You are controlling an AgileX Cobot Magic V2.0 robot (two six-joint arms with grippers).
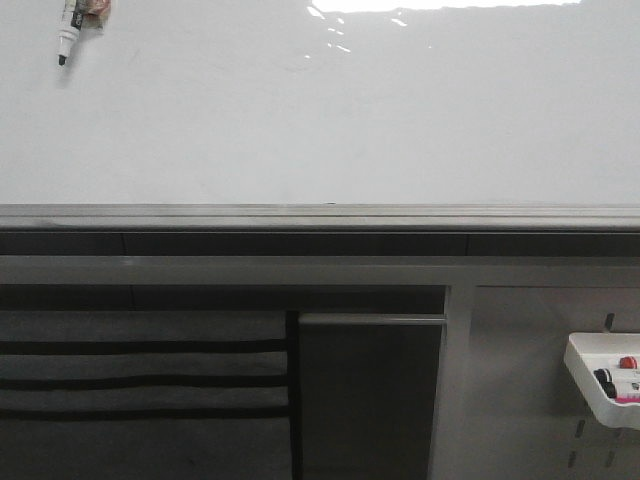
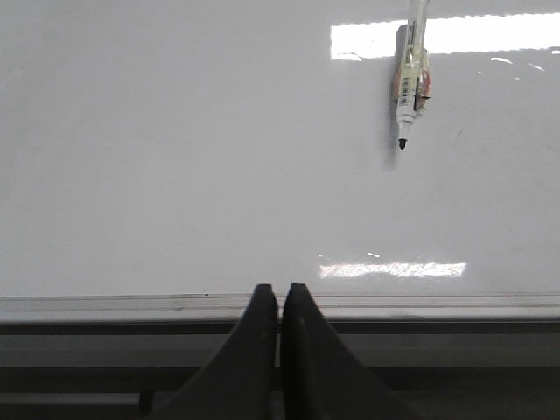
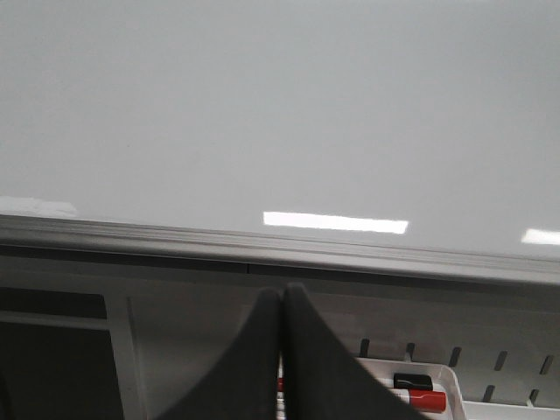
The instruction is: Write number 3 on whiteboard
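The whiteboard (image 1: 320, 120) is a glossy white surface filling the upper half of the front view, with a grey bottom rail (image 1: 320, 215). The number 3 is out of view; the board's visible surface is blank. A black-tipped marker (image 1: 67, 30) hangs tip down in a clip at the board's upper left. My left gripper (image 2: 279, 289) is shut with nothing in it, its tips in front of the rail, and the marker (image 2: 409, 87) is far from it. My right gripper (image 3: 283, 290) is also shut and empty, below the whiteboard (image 3: 262, 105). Neither gripper shows in the front view.
A grey pegboard panel (image 1: 520, 380) at the lower right carries a white tray (image 1: 605, 385) holding red and black markers (image 3: 424, 401). Below the rail on the left are dark slatted panels (image 1: 140, 370). Glare streaks lie along the board's top edge (image 1: 440, 5).
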